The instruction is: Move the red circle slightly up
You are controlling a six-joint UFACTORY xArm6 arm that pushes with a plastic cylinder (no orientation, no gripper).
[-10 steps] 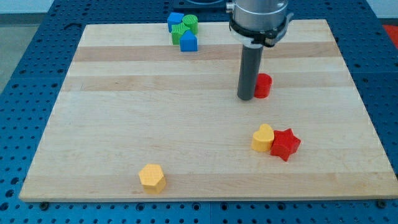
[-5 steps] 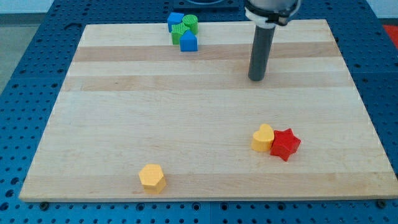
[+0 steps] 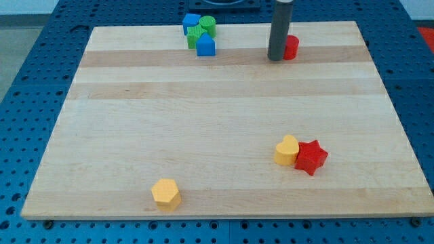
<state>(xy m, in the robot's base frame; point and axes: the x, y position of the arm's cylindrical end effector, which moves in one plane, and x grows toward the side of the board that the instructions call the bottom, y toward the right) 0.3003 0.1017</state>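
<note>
My tip [image 3: 276, 59] touched the left side of the red circle [image 3: 291, 47] far up the counter [image 3: 203, 135]. The tool was a plain rod with nothing to open or close. The circle looked light, stiff and prone to slide; its near face seemed the place to push.

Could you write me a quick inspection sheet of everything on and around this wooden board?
Surface: wooden board, flat, on a blue perforated table.
Job's things: red circle near the view's top edge; my tip touching its left side.
Clutter: blue and green blocks clustered at top; yellow heart touching red star; yellow hexagon alone at bottom.
Gripper: none, only the rod.
Cables: nothing seen.
Surroundings: red patch at the right edge, grey area at top left, dark fixture beyond the board's top edge.
</note>
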